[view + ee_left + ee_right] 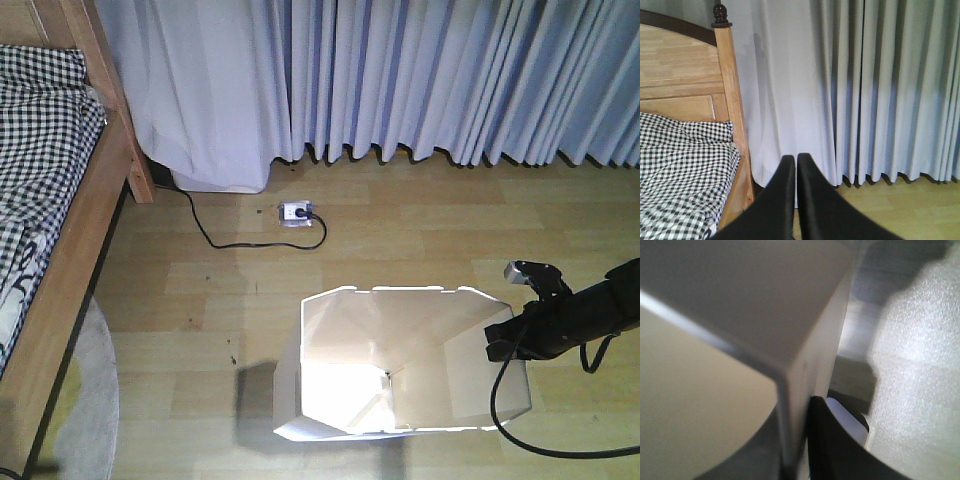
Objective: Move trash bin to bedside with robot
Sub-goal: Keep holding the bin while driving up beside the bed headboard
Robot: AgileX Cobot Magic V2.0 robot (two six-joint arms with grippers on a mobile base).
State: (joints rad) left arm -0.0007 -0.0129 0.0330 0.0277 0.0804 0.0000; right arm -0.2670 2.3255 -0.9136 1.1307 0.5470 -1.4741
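Observation:
The white trash bin is held up off the wood floor, right of centre, its cream inside lit. My right gripper, on a black arm coming in from the right, is shut on the bin's right wall. In the right wrist view that gripper pinches the thin bin wall, one finger inside and one outside. The bed, with a wooden frame and checked bedding, lies along the left. My left gripper is shut on nothing and points at the curtain beside the bed post.
Pale blue curtains hang to the floor along the back. A white power strip with a black cable lies on the floor between bed and bin. A round grey rug sits by the bed frame.

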